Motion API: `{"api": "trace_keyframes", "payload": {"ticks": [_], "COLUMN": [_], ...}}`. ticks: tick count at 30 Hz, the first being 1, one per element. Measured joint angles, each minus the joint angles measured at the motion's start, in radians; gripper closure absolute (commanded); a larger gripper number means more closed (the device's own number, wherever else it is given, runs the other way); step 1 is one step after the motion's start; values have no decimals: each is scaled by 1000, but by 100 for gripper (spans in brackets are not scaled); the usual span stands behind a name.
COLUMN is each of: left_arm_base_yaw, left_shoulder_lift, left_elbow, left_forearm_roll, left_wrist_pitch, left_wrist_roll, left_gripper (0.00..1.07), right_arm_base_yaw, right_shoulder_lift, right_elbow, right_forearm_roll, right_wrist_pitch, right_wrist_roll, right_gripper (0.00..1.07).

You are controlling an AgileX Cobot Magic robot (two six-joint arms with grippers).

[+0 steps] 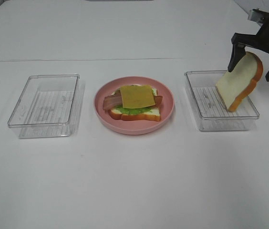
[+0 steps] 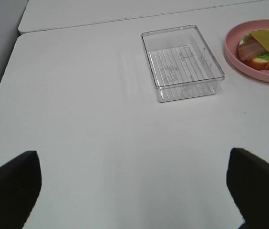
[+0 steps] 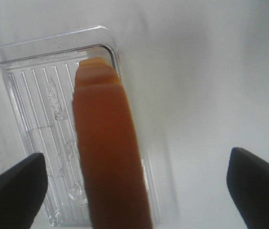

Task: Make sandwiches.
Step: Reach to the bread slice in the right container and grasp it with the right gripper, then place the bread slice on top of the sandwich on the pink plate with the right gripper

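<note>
A pink plate (image 1: 169,109) holds the open sandwich stack (image 1: 134,102): a bread slice, green lettuce, bacon strips and a yellow cheese square (image 1: 137,96) on top. It also shows in the left wrist view (image 2: 264,50). A second bread slice (image 1: 239,82) stands on its edge in the right clear tray (image 1: 206,121). My right gripper (image 1: 254,64) is around its top, jaws wide apart on either side, not touching it. The right wrist view shows the slice's orange crust (image 3: 108,157) between the spread fingers (image 3: 13,188). My left gripper (image 2: 134,186) is open and empty over bare table.
An empty clear tray (image 1: 44,105) sits left of the plate and also shows in the left wrist view (image 2: 182,62). A table seam (image 1: 77,60) runs across the back.
</note>
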State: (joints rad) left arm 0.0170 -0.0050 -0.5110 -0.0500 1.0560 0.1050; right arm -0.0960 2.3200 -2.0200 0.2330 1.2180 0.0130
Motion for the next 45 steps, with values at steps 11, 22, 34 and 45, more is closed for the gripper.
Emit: {"api": "trace_keyframes", "payload": {"ticks": [11, 22, 34, 45], "left_arm_base_yaw": [0, 0, 0, 0], "left_shoulder_lift": [0, 0, 0, 0], "left_elbow": [0, 0, 0, 0], "left_forearm_roll": [0, 0, 0, 0], "left_wrist_pitch": [0, 0, 0, 0], "left_wrist_roll": [0, 0, 0, 0], "left_gripper": [9, 9, 9, 9], "right_arm_base_yaw": [0, 2, 2, 2], "right_shoulder_lift": [-1, -1, -1, -137], "right_elbow": [0, 0, 0, 4], "right_forearm_roll": [21, 18, 14, 36], "right_wrist_pitch": [0, 0, 0, 1], "right_wrist_roll": [-13, -13, -13, 14], "right_gripper": [107, 107, 107, 107]}}
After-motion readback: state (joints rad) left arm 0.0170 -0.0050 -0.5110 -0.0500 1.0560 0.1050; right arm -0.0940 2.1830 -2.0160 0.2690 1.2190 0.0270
